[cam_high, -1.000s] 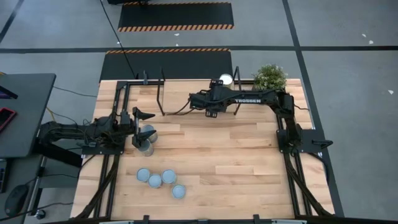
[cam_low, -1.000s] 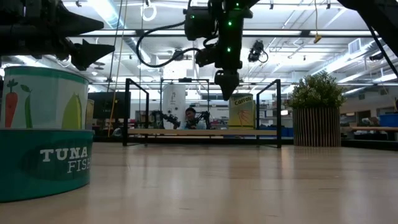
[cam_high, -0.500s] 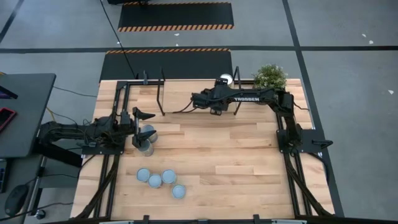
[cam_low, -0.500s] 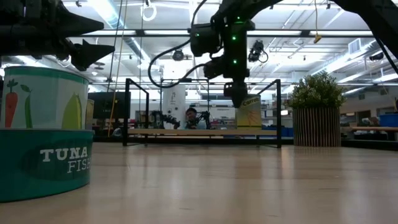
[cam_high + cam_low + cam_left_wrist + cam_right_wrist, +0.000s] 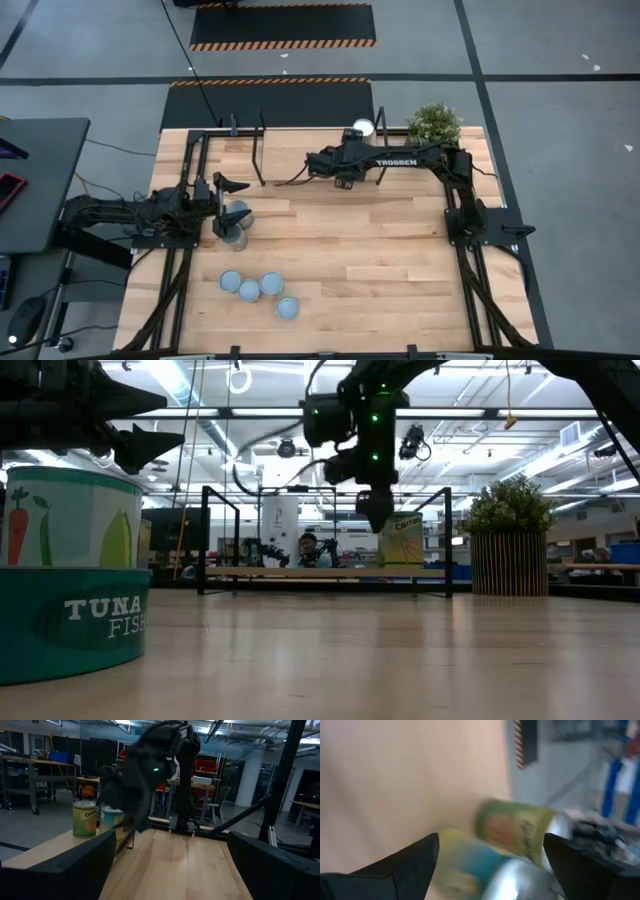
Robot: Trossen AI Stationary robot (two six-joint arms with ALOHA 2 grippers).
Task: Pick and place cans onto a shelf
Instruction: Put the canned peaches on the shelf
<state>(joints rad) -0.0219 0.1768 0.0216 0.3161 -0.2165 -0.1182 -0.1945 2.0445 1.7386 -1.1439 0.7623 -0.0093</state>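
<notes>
The shelf (image 5: 289, 150), a black-framed board (image 5: 325, 572), stands along the table's far edge. Two cans stand on its right end; one also shows in the low view (image 5: 402, 541). The left wrist view shows two cans there (image 5: 84, 819) (image 5: 113, 823). My right gripper (image 5: 343, 172) (image 5: 375, 520) (image 5: 491, 840) hangs open and empty just in front of them. My left gripper (image 5: 224, 196) (image 5: 171, 835) is open, above two cans (image 5: 238, 214) (image 5: 232, 237) at the table's left. Several more cans (image 5: 258, 290) stand on their bases near the front edge.
A potted plant (image 5: 434, 124) (image 5: 510, 545) stands at the far right corner, next to the shelf's right end. The shelf's upright posts (image 5: 447, 540) rise beside the right gripper. Bare tabletop (image 5: 380, 250) lies between the arms. A person (image 5: 305, 548) shows far behind the table.
My right gripper has gone a little toward the table's right edge and down in front of the shelf's right end, then slightly back to the left. The cans on the shelf stay standing there. My left arm has kept still.
</notes>
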